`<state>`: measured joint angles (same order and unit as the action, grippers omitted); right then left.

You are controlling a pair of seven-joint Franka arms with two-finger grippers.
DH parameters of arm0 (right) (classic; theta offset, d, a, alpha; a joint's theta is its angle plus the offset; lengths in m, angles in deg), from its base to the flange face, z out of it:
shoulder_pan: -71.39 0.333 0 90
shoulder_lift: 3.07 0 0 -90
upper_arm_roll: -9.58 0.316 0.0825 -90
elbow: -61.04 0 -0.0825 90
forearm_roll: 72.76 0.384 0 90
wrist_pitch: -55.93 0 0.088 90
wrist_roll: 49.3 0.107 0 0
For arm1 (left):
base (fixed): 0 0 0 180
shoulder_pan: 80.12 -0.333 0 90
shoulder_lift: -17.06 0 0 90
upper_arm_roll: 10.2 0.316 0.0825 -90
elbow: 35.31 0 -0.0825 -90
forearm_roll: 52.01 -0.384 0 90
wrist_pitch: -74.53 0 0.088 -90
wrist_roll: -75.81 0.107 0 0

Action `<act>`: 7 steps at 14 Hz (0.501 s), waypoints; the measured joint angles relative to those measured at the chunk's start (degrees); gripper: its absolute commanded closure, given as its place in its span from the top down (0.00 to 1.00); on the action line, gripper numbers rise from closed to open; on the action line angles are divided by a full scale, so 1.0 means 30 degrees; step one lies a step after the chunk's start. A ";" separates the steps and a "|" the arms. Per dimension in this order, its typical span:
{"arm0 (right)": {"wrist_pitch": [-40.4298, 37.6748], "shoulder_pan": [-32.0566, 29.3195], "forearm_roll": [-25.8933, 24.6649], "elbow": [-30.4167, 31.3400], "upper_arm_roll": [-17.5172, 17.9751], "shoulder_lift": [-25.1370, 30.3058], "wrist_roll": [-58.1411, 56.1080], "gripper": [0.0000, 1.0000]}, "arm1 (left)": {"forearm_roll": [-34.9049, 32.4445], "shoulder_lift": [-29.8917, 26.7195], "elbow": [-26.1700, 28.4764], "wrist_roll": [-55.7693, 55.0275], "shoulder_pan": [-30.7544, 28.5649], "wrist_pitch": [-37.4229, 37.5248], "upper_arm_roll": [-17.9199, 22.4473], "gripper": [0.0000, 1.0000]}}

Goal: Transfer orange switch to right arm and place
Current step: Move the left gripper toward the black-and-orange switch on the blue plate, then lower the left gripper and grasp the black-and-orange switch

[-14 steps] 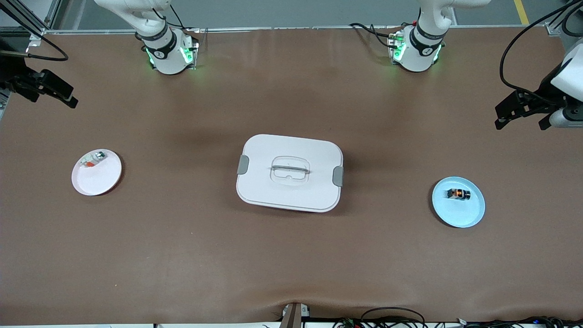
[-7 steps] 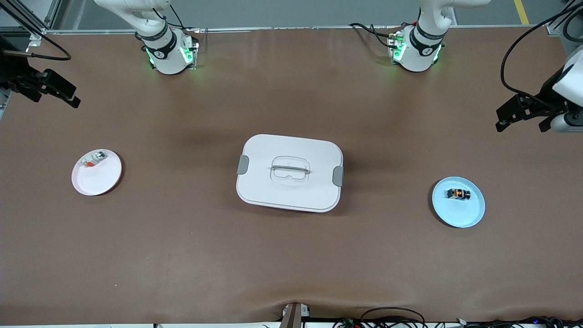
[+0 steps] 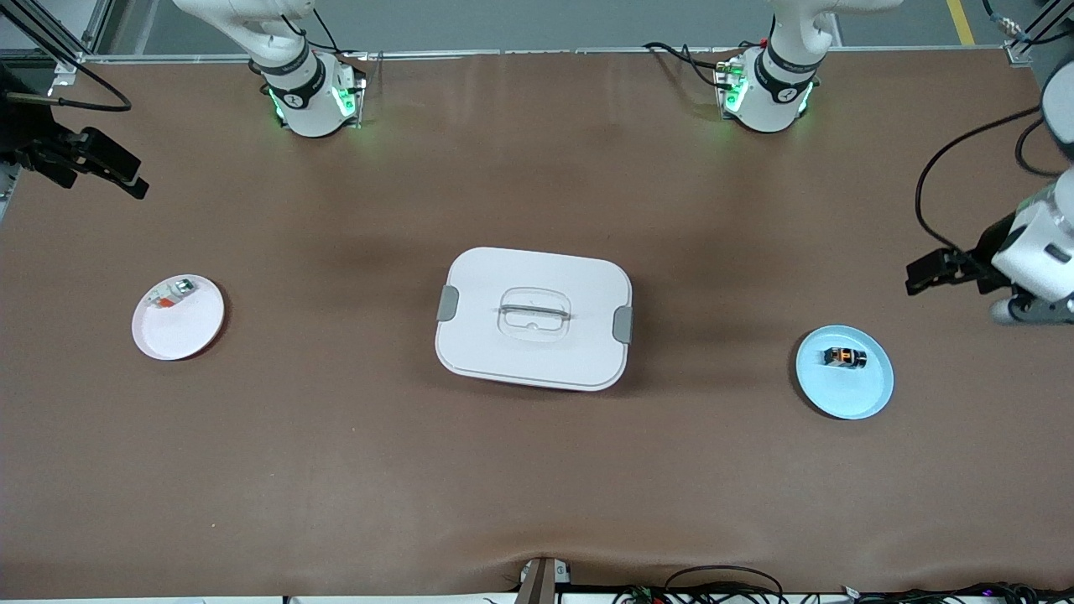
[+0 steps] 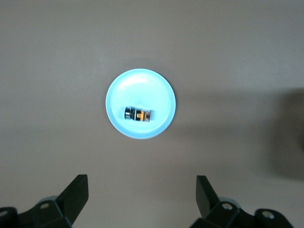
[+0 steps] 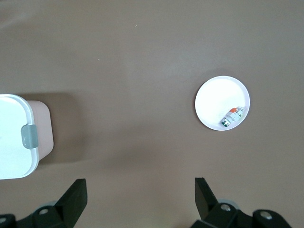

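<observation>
The orange switch (image 3: 844, 357), a tiny black block with an orange face, lies on a pale blue plate (image 3: 849, 396) toward the left arm's end of the table. The left wrist view looks straight down on the switch (image 4: 138, 114) and its plate (image 4: 140, 83). My left gripper (image 3: 948, 285) hangs open over bare table beside that plate, and nothing sits between its fingers (image 4: 141, 183). My right gripper (image 3: 126, 178) waits open over the table edge at the right arm's end, also with nothing in it (image 5: 140, 183).
A white lidded box (image 3: 534, 319) with grey clips stands mid-table, its corner in the right wrist view (image 5: 14, 137). A white plate (image 3: 189, 331) toward the right arm's end carries a small white-grey part (image 3: 170, 295) with red and green bits (image 5: 232, 117).
My left arm has swung down toward the blue plate, and its gripper now hangs much closer to it. The right arm has barely moved.
</observation>
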<state>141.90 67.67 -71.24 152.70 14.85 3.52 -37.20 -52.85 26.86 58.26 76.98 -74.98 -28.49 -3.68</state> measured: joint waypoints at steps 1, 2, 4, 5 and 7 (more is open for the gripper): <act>0.0001 0.0000 0.0000 0.0000 -0.0001 0.0000 0.0003 1.00 | 0.0000 0.0395 0.0373 0.0373 -0.0199 -0.0847 0.0002 1.00; 0.0027 0.0000 0.0000 0.0000 -0.0001 0.0000 0.0006 1.00 | 0.0002 0.0735 0.0882 0.0935 -0.0390 -0.1781 0.0005 1.00; 0.0186 0.0000 0.0000 -0.0001 -0.0001 0.0000 0.0010 1.00 | 0.0005 0.1370 0.1922 0.1780 -0.0776 -0.3517 0.0007 1.00; 0.0205 0.0001 0.0000 -0.0001 0.0000 0.0000 0.0010 1.00 | 0.0007 0.1740 0.2302 0.2006 -0.0949 -0.4210 0.0009 1.00; 0.0207 0.0000 0.0000 -0.0001 -0.0007 0.0000 0.0023 1.00 | 0.0008 0.2633 0.2634 0.2154 -0.1096 -0.5351 0.0008 1.00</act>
<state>142.52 67.67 -71.24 152.70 14.83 3.52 -37.13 -52.82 34.76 66.17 83.44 -78.27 -44.54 -3.66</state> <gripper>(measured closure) 0.000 0.000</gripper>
